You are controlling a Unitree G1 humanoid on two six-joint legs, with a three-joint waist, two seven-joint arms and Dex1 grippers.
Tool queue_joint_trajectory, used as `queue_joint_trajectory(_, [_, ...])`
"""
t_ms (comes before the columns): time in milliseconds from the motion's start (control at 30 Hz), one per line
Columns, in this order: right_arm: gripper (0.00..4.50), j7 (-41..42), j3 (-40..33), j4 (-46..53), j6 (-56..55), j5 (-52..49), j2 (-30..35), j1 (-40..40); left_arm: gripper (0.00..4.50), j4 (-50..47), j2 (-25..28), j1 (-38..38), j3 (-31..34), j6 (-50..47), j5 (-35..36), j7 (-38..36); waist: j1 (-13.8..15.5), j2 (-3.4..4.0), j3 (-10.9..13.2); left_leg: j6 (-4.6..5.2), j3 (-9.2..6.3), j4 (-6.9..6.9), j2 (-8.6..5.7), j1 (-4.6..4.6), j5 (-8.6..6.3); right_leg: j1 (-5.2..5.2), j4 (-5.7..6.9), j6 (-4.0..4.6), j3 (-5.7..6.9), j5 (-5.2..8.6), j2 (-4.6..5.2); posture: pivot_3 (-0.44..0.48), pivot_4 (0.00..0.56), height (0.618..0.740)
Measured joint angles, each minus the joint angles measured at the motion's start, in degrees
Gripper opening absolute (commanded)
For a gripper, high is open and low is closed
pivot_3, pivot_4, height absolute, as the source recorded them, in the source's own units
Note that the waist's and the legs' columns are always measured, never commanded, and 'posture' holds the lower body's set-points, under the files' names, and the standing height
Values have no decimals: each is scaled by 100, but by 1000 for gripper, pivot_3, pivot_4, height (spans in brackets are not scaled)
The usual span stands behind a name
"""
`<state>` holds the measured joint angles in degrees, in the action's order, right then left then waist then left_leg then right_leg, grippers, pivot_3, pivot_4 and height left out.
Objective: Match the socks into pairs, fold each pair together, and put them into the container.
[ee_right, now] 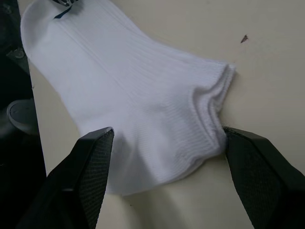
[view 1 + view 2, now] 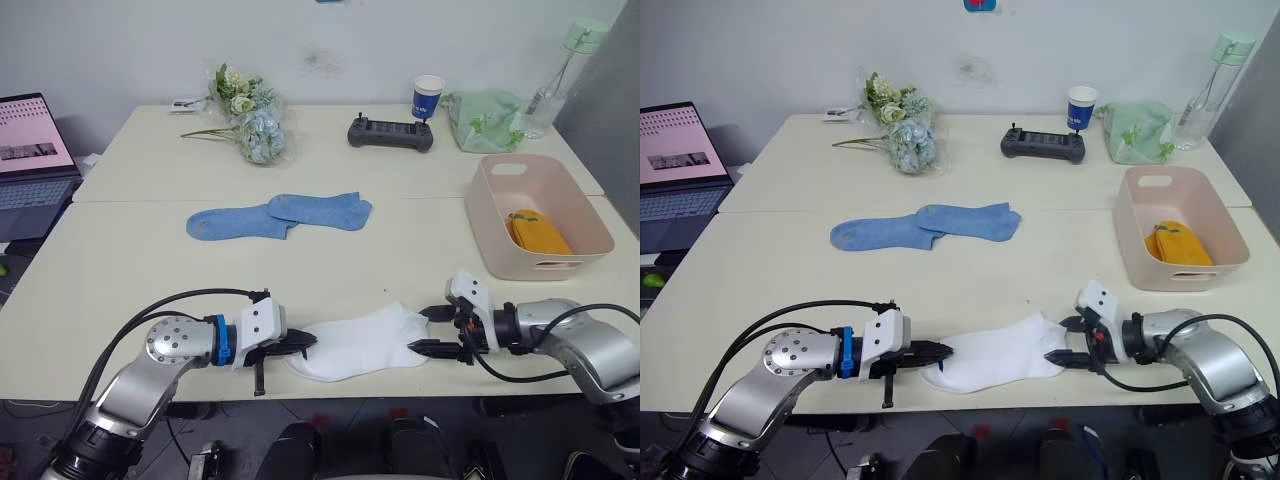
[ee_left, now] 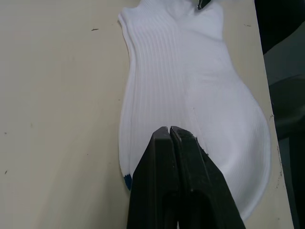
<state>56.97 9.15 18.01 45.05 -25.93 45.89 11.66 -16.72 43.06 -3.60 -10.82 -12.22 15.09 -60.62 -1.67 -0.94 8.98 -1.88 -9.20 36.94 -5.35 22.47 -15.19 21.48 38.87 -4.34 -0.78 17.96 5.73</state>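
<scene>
White socks [image 2: 360, 342] lie flat near the table's front edge, with layered cuffs and a dark mark at the toe. My left gripper [image 2: 305, 343] is shut, and its fingertips [image 3: 162, 136] rest on the toe end. My right gripper [image 2: 420, 330] is open, with its fingers either side of the cuff end [image 1: 209, 102]. Two light blue socks [image 2: 280, 217] overlap in the middle of the table. The pink container [image 2: 497, 215] stands at the right, with folded mustard-yellow socks [image 2: 537, 232] inside.
Along the table's far side are a flower bunch [image 2: 250, 115], a black controller [image 2: 390, 133], a blue-and-white paper cup [image 2: 428, 97], a pale green cloth bag [image 2: 482, 118] and a clear bottle [image 2: 560, 75]. A laptop [image 2: 30, 160] sits off to the left.
</scene>
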Motion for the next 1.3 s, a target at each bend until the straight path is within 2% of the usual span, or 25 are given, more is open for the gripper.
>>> queue_joint_trajectory(300, [32,-85,-171,-67,295,-226,-136,6,0,-122,-16,-78,0,-80,31,21,3,0,0,1,0,0,-1,0,-1,0,0,0,1,0,0,0,150,740])
queue_joint_trajectory(433, [32,-59,-346,-190,417,-346,-114,24,0,-112,-68,-287,-3,-109,41,-7,5,0,0,3,0,0,-2,1,-2,-1,0,0,2,0,0,0,150,740])
queue_joint_trajectory(567, [32,133,-502,-386,486,-465,162,179,0,-80,-441,-842,-78,-332,89,2,14,0,0,1,3,4,-4,3,0,-3,-3,-1,3,0,1,0,150,740])
queue_joint_trajectory(767, [32,443,-562,-752,479,-458,372,621,0,345,-1084,-1564,-1027,-872,25,-227,6,-2,1,-6,4,4,-1,3,4,-4,-1,-1,7,0,-1,0,150,740])
queue_joint_trajectory(900, [32,616,-548,-841,556,-485,399,693,0,1285,-1623,-2173,-1485,-697,-460,-151,9,-4,3,-8,4,9,-2,9,5,-3,-2,-1,11,0,-1,0,150,740])
queue_joint_trajectory(1100, [32,784,-648,-699,1070,-950,469,699,0,1913,-1961,-2383,-1814,-495,-880,-95,0,-4,2,-8,3,8,-1,9,5,-2,-4,-1,9,0,0,0,150,740])
queue_joint_trajectory(1300, [32,427,-1094,-229,2193,-2115,-54,779,0,1953,-1965,-2368,-1838,-338,-978,-80,7,-5,1,-8,0,10,-1,8,5,-6,-3,-1,10,0,1,0,150,740])
